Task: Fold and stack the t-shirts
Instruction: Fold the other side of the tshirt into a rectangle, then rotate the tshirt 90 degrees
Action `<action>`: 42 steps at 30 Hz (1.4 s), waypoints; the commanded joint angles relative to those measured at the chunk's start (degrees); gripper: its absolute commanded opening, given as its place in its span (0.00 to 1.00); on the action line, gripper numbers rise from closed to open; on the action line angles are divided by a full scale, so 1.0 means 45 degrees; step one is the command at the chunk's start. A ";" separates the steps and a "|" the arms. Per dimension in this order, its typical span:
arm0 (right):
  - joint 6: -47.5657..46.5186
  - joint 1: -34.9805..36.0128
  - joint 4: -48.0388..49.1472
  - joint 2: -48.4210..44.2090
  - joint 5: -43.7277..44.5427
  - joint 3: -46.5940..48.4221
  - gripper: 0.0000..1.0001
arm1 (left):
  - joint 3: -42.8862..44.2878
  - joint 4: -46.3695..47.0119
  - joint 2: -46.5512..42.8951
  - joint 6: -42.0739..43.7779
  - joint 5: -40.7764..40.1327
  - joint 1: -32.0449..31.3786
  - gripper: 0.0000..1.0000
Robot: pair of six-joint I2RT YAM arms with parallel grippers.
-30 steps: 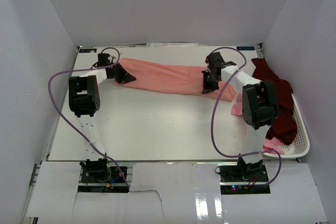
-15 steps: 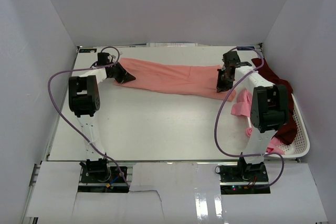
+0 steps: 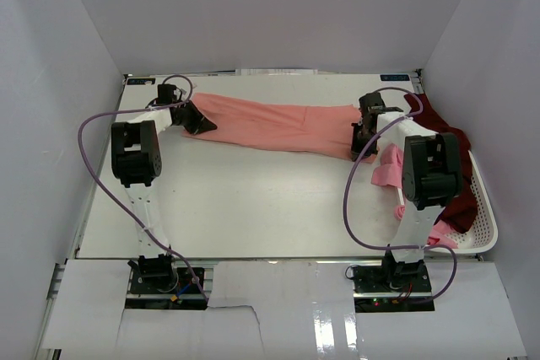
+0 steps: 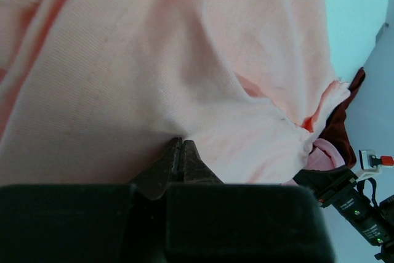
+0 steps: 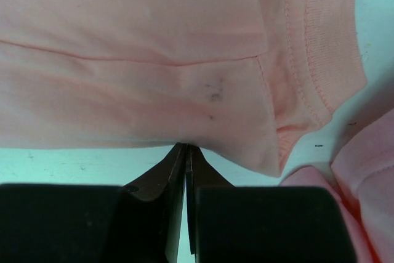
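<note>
While my left gripper [image 4: 181, 147] is clenched on one end of the salmon shirt [image 3: 278, 126], jaws pressed together with cloth bunched at the tips, my right gripper [image 5: 186, 149] pinches the other end, at the lower edge close to a ribbed hem band. Shirt lies stretched as a long band across the far part of the table [image 3: 253, 200], between both grippers. Lighter pink shirt [image 3: 388, 166] lies crumpled just beside its right end. Maroon shirt [image 3: 429, 115] is heaped in the white basket [image 3: 488, 217] at the table's right edge.
</note>
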 commanded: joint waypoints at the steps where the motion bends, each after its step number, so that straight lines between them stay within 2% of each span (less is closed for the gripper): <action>1: 0.0161 -0.0193 0.0051 0.0198 0.0249 0.0255 0.08 | 0.0530 -0.0625 -0.0051 0.0490 -0.0765 -0.0019 0.04; 13: 0.0220 -0.0252 -0.0067 -0.0621 -0.1313 0.0529 0.08 | 0.0452 -0.0860 0.0008 0.0628 -0.0904 0.0001 0.04; 29: 0.0239 -0.0271 -0.0282 0.0470 -0.0728 0.2189 0.08 | 0.0687 -0.1094 0.0008 0.0628 -0.1002 0.0001 0.04; 42: 0.0181 -0.0486 0.0031 0.0862 -0.0552 0.1234 0.08 | 0.0706 -0.1192 0.0222 0.0745 -0.1080 0.0001 0.04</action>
